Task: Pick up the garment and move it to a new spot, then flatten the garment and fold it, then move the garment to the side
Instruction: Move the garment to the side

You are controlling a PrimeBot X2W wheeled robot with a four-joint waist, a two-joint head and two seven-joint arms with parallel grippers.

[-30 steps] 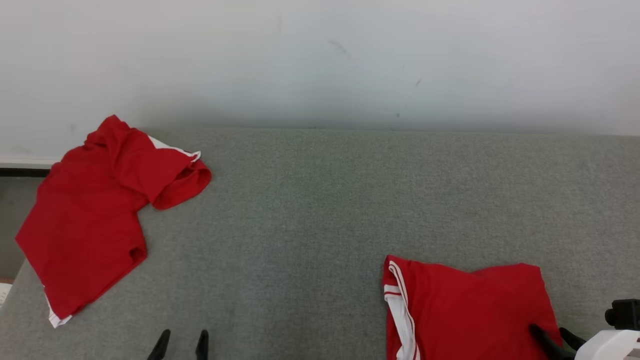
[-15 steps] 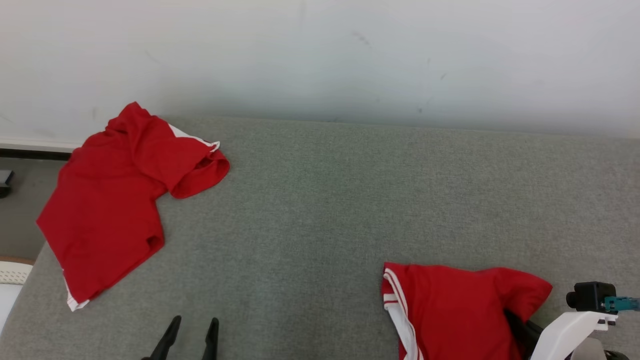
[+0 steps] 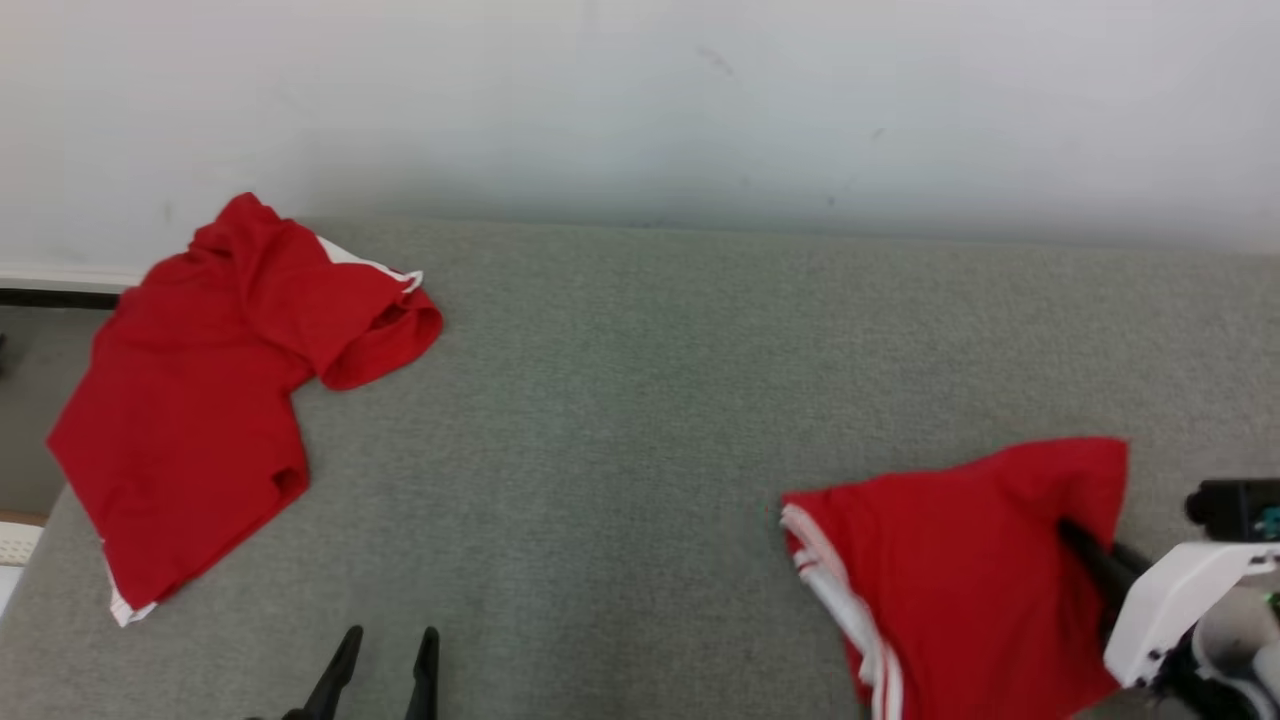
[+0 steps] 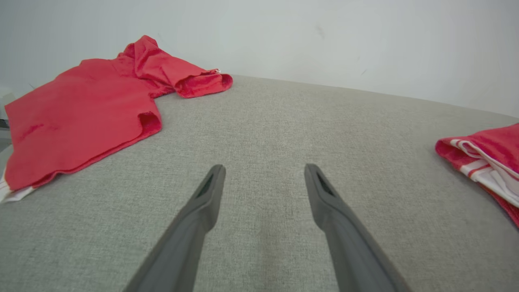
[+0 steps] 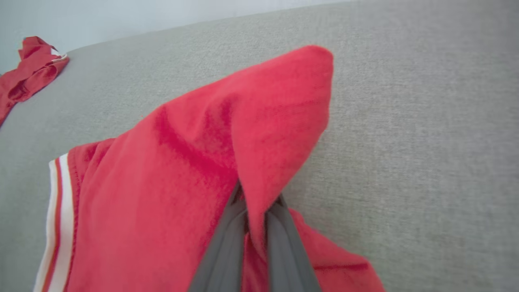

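The grey fabric surface [image 3: 640,400] spans the head view, with a white wall [image 3: 640,100] at 12 o'clock. At 10 o'clock a second red shirt [image 3: 190,400] lies spread, 1 sleeve bunched, reaching the surface's edge. The garment [image 3: 950,570], red with white stripes, sits at 4 o'clock with 1 corner peaked up. The right gripper [image 5: 257,198] pinches that corner between 2 narrowed fingers. The left gripper [image 4: 263,172] hovers at 7 o'clock, spread wide and holding nothing. Bare surface separates the 2 shirts.
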